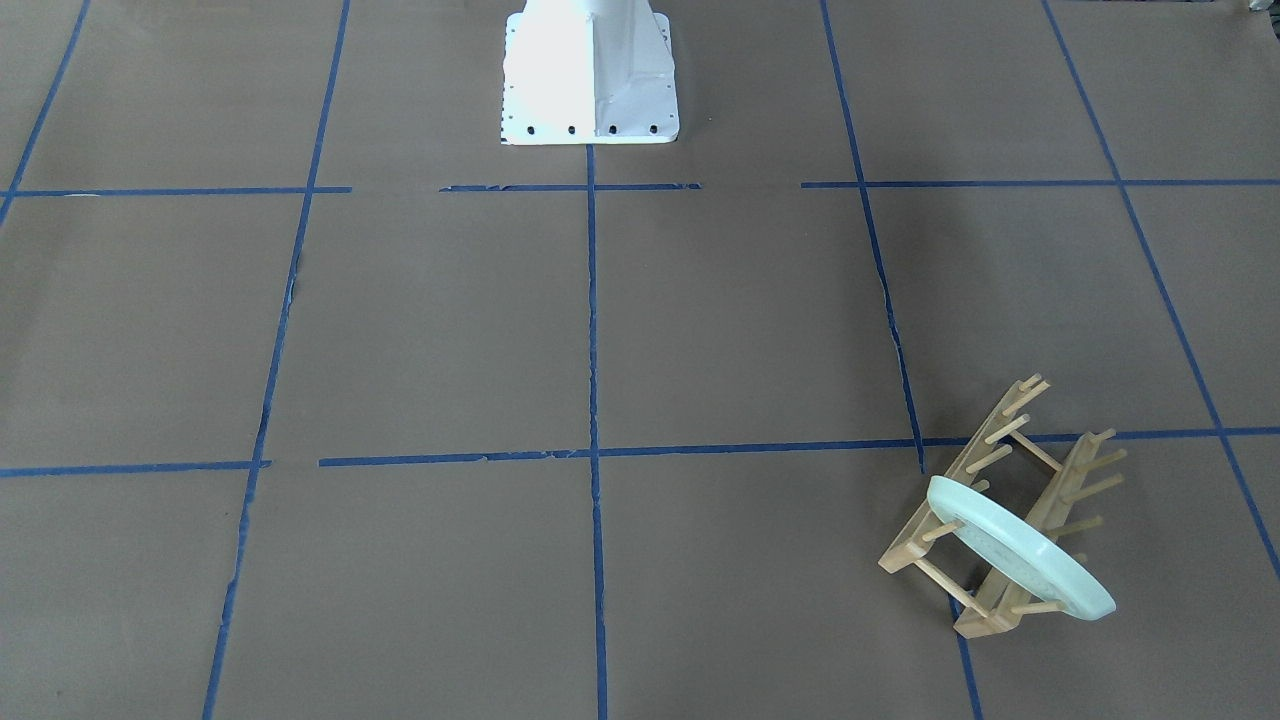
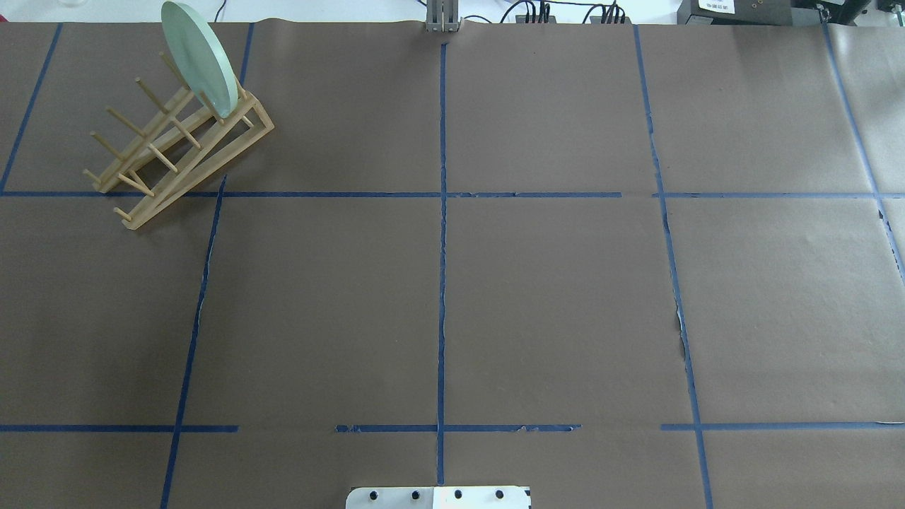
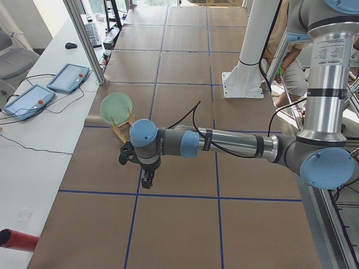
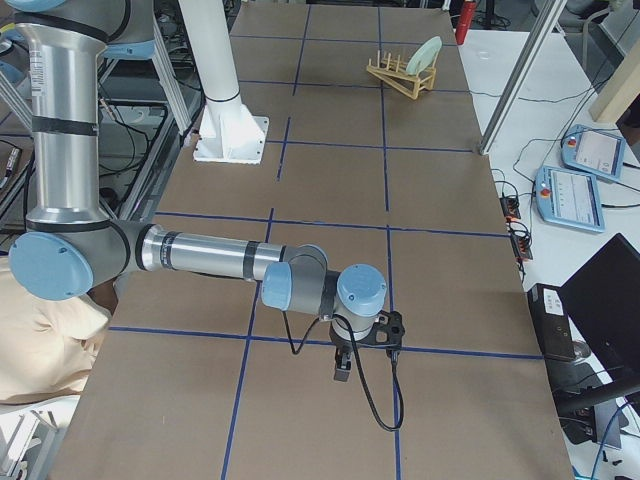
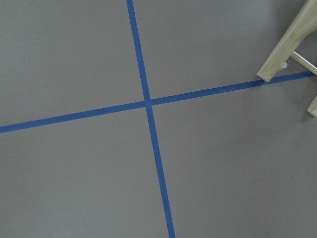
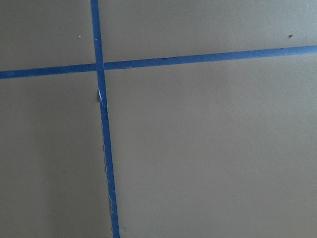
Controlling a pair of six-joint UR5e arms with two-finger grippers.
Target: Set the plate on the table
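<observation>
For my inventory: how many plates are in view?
1: the mint-green plate, standing at the far end of the wooden peg rack, on the robot's left. None seems hidden.

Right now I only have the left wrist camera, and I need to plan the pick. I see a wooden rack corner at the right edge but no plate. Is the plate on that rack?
Observer: Yes. The plate stands on edge between the pegs at the end of the rack farthest from the robot.
Operator: Is anything gripping it?
Observer: No. The left side view shows the left tool hanging over the table, clear of the plate.
Operator: And the right arm?
Observer: The right tool hangs near the table's opposite end, far from the rack.
</observation>
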